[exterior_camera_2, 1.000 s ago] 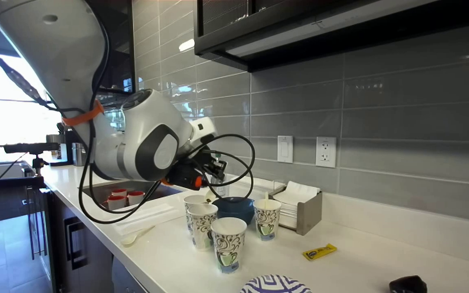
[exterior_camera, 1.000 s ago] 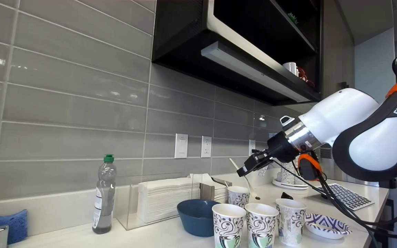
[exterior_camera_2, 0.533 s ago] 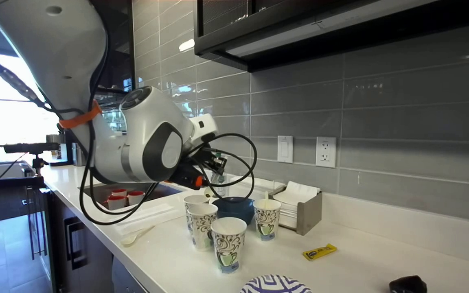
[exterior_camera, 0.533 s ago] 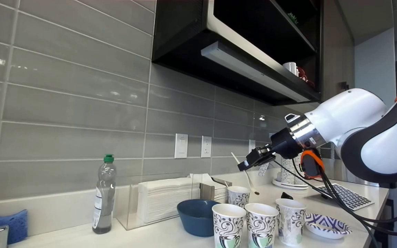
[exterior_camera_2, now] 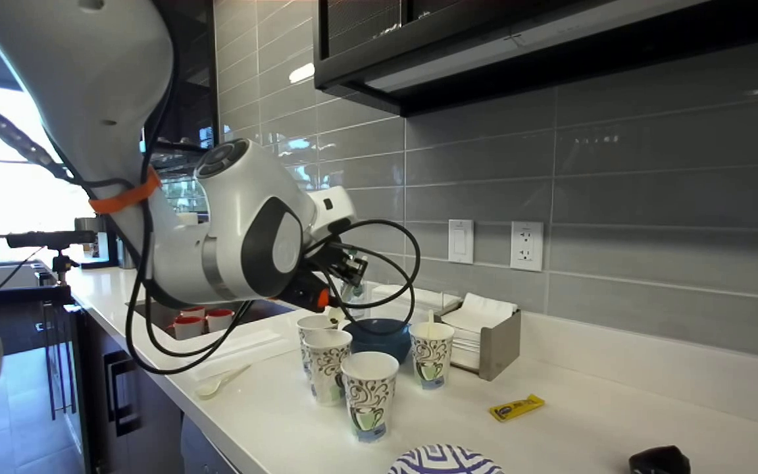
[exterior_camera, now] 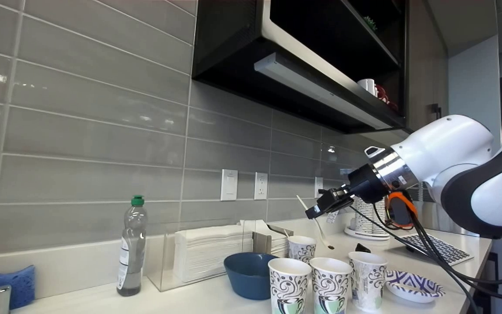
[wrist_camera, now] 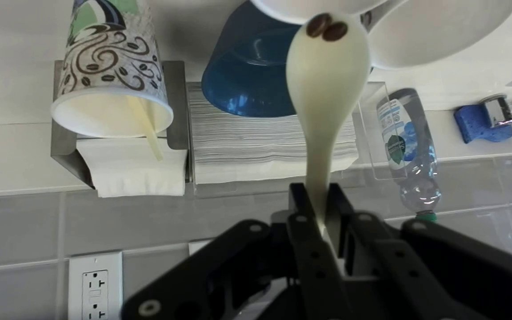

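Observation:
My gripper [wrist_camera: 317, 191] is shut on the handle of a white plastic spoon [wrist_camera: 331, 66]. Two brown coffee beans [wrist_camera: 327, 27] lie in the spoon's bowl. In an exterior view the gripper [exterior_camera: 313, 213] is above the counter and the spoon [exterior_camera: 322, 233] hangs tilted, bowl end down. In the other direction the arm and cables partly hide the gripper [exterior_camera_2: 356, 271]. Under it stand patterned paper cups [exterior_camera: 290, 283] and a dark blue bowl [exterior_camera: 251, 279], also in the wrist view [wrist_camera: 249, 75]. One cup [wrist_camera: 111, 66] holds a pale stirrer [wrist_camera: 147, 124].
A napkin holder [exterior_camera_2: 501, 345] and stacked paper towels [exterior_camera: 211, 250] stand by the tiled wall. A soap bottle [exterior_camera: 132, 253], patterned paper bowl [exterior_camera: 414, 285], yellow packet [exterior_camera_2: 516, 408] and another spoon [exterior_camera_2: 221, 382] are on the counter. A cabinet [exterior_camera: 233, 48] hangs above.
My gripper, holding the spoon throughout, has shifted slightly to the right in an exterior view, rising a little and then dipping. The cups, bowl and other counter things have not moved.

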Robot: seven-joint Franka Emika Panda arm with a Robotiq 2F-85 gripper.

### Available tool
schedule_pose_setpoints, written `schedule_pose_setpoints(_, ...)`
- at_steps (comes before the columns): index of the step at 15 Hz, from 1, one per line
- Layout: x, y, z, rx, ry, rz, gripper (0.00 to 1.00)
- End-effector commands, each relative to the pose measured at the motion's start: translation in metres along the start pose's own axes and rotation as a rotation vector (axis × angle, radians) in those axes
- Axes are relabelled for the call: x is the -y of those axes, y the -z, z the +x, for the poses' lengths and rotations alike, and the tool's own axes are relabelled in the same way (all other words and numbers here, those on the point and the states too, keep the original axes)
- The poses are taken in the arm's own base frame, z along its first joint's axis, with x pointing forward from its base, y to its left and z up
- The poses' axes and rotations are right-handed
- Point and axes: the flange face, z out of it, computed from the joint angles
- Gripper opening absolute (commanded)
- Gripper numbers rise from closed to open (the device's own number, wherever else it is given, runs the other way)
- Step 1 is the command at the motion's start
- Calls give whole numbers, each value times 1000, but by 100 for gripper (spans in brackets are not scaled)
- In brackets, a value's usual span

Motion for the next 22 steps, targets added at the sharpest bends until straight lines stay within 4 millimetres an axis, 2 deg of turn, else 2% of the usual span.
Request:
schedule_pose_setpoints(1, 4, 7, -1, 1, -15, 44, 3)
schedule_pose_setpoints(7, -4, 15, -4, -40, -29, 76, 3)
schedule_pose_setpoints(10, 2, 16, 7, -25, -33, 41, 3)
schedule_pose_setpoints(13, 26, 16, 21, 63, 47, -20, 3)
schedule_pose_setpoints(17, 72, 31, 38, 187, 164, -149, 3)
schedule_pose_setpoints(22, 136, 39, 25, 390, 255, -183, 3)
